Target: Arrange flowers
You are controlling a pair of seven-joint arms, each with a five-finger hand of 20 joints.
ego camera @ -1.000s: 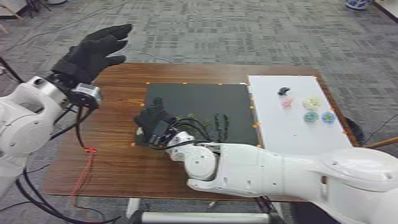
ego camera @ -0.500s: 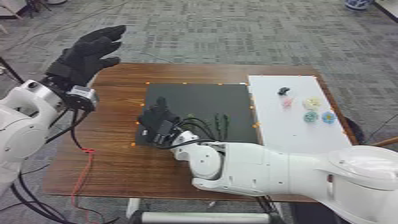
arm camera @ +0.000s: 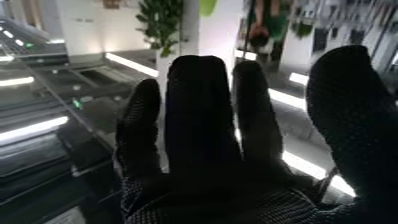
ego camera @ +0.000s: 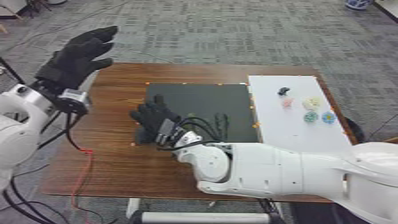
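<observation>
Along the near side, a white bar [ego camera: 204,217] ran below the edge of the brown worktop [ego camera: 124,175]. Red cable [ego camera: 86,167] hung at the near left. Right arm [ego camera: 275,167] came in from the near right and reached left over the worktop. Right hand [ego camera: 158,119] was at the left part of the dark mat [ego camera: 200,99]; fingers open, pretty much straight and spread, thumb out to the side, same read from the wrist view. Green stems [ego camera: 221,125] lay on the mat, right of that hand, near the mat's right edge.

Flower heads were on the white board [ego camera: 298,136], right of the mat: teal one [ego camera: 310,117] and blue one [ego camera: 329,118] side by side, cream one [ego camera: 312,103] just beyond them, pink one [ego camera: 287,103] to its left. Small black item [ego camera: 283,91] sat a bit farther than the pink one. Left hand [ego camera: 75,59] was up at the far left, fingers open and loosely extended. Gray floor [ego camera: 204,37] behind, with a blue-and-white pot [ego camera: 358,4] at the far right.
</observation>
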